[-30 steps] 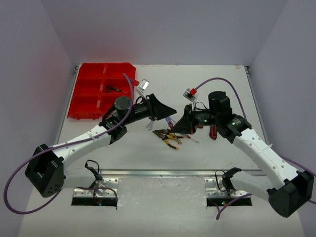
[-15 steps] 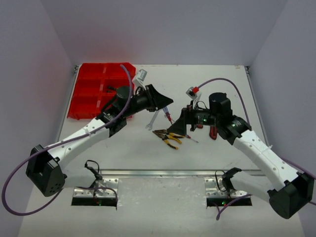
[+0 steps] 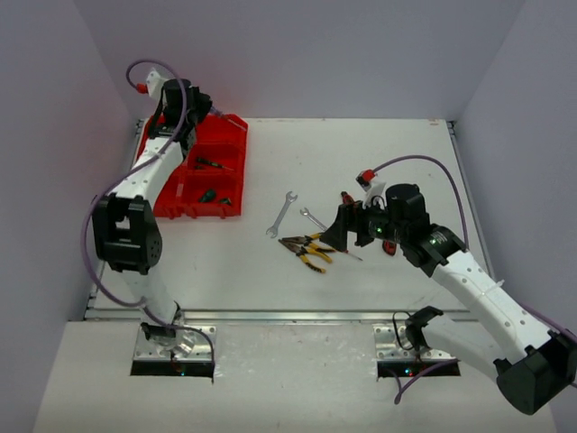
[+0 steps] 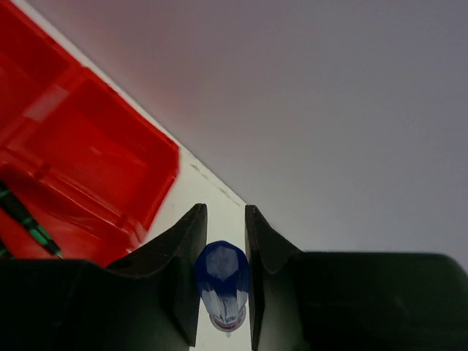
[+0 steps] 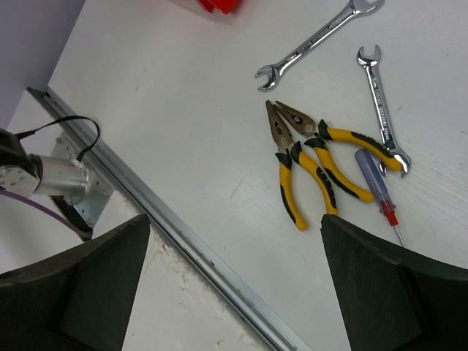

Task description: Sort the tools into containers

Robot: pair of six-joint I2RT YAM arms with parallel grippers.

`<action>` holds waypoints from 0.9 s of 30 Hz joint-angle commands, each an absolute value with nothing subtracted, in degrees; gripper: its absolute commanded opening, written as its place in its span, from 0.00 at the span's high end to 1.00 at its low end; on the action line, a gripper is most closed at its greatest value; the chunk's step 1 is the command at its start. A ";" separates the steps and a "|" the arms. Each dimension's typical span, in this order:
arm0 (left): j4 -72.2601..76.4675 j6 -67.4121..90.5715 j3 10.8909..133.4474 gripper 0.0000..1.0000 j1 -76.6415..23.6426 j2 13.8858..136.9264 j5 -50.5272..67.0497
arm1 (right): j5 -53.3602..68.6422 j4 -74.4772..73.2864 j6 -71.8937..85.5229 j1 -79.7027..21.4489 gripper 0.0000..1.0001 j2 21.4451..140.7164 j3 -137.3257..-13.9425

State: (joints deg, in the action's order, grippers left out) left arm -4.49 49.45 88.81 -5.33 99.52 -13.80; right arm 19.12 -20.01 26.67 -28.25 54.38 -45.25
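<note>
The containers are compartments of a red tray (image 3: 236, 144) at the back left. My left gripper (image 3: 200, 106) hovers above its far edge, shut on a blue-handled screwdriver (image 4: 221, 278), seen end-on between the black fingers (image 4: 186, 248). The tray (image 4: 88, 146) holds a green-black screwdriver (image 4: 25, 219) and other dark screwdrivers (image 3: 209, 163). My right gripper (image 3: 347, 225) stands wide open and empty above the table middle. Below it lie two silver wrenches (image 5: 316, 36) (image 5: 380, 95), two yellow-black pliers (image 5: 289, 172) (image 5: 344, 150) and a blue-red screwdriver (image 5: 373, 183).
A red-black handled tool (image 3: 389, 244) lies half hidden under the right forearm. A metal rail (image 5: 183, 241) runs along the table's near edge, with a cable and bracket (image 5: 58, 175) beyond it. Grey walls close in the table's back and sides.
The left arm has swung from the table's middle to the far back-left over the tray, carrying the screwdriver. The right gripper has opened wide and drawn back slightly.
</note>
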 commanded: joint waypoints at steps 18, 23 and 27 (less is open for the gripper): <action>9.30 46.46 119.18 0.79 4.04 135.79 -11.61 | 21.65 -14.99 26.67 -28.13 0.01 53.00 -36.39; 7.74 47.47 118.23 0.27 4.04 134.83 -11.29 | 19.94 -15.05 26.83 -28.14 0.01 52.91 -35.03; 6.27 47.62 118.58 0.12 4.13 132.90 -9.28 | 18.03 -14.26 26.79 -28.21 0.01 54.32 -33.81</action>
